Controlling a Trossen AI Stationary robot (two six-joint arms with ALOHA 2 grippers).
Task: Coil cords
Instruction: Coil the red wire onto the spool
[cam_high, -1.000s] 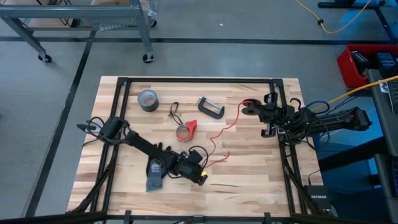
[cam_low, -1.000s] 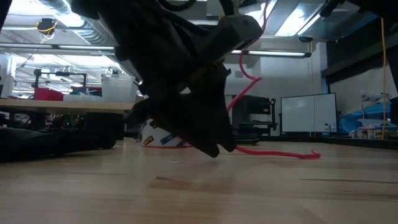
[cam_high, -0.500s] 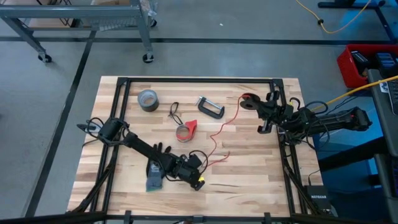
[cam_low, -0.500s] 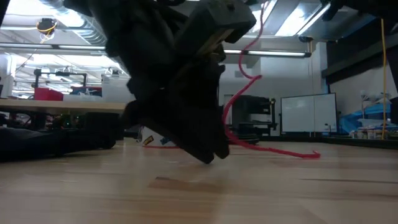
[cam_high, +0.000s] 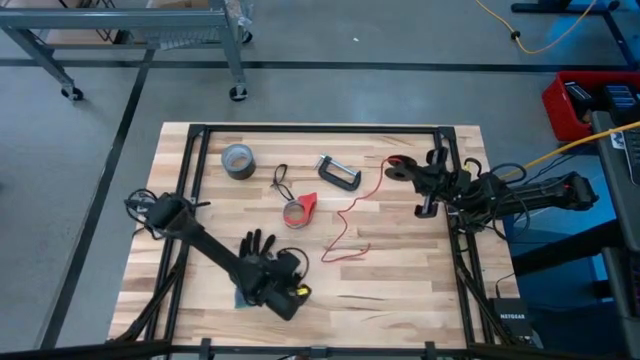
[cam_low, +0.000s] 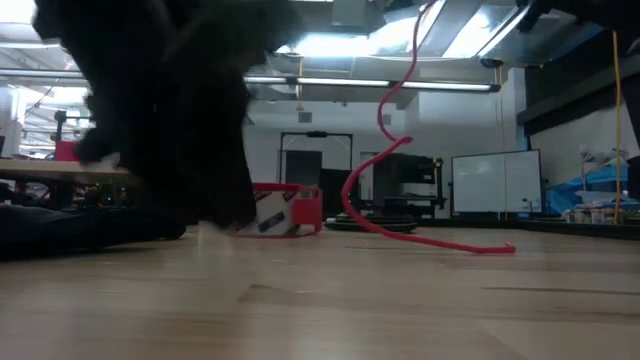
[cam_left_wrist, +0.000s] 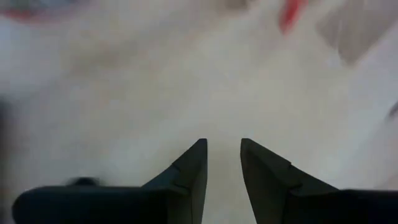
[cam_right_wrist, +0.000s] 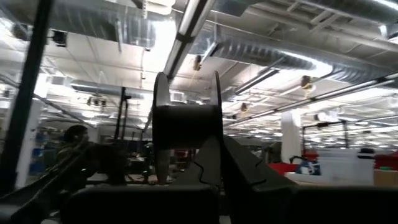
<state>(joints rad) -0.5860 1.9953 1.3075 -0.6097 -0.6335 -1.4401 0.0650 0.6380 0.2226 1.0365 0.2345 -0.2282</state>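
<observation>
The red cord (cam_high: 345, 210) runs from a small dark reel (cam_high: 400, 163) at the table's right side, held up by my shut right gripper (cam_high: 412, 172). It hangs in curls (cam_low: 385, 150), and its free end (cam_high: 345, 252) lies on the wood. The black cord (cam_high: 280, 180) lies looped on the table at the far middle. My left gripper (cam_high: 292, 300) is near the front edge, left of the red cord's end. Its fingers (cam_left_wrist: 222, 152) stand a little apart with nothing between them. My right gripper holds the reel (cam_right_wrist: 186, 124) at its fingertips, coming from the table's right and slanting upward. The reel is lifted clear of the table with its two flanges upright. The fingers themselves hide which part of the reel they pinch.
A grey duct-tape roll (cam_high: 237, 160), a C-clamp (cam_high: 338, 172) and a red-edged tape ring (cam_high: 298, 210) lie in the far middle. A black glove (cam_high: 255, 245) lies beside my left arm. A grey object (cam_high: 243, 297) sits partly under that arm.
My left gripper has gone toward the table's left, away from the red cord's end, and has turned as it went. The lower part of the red cord has shifted a little to the left and now shows unhidden in the low view.
</observation>
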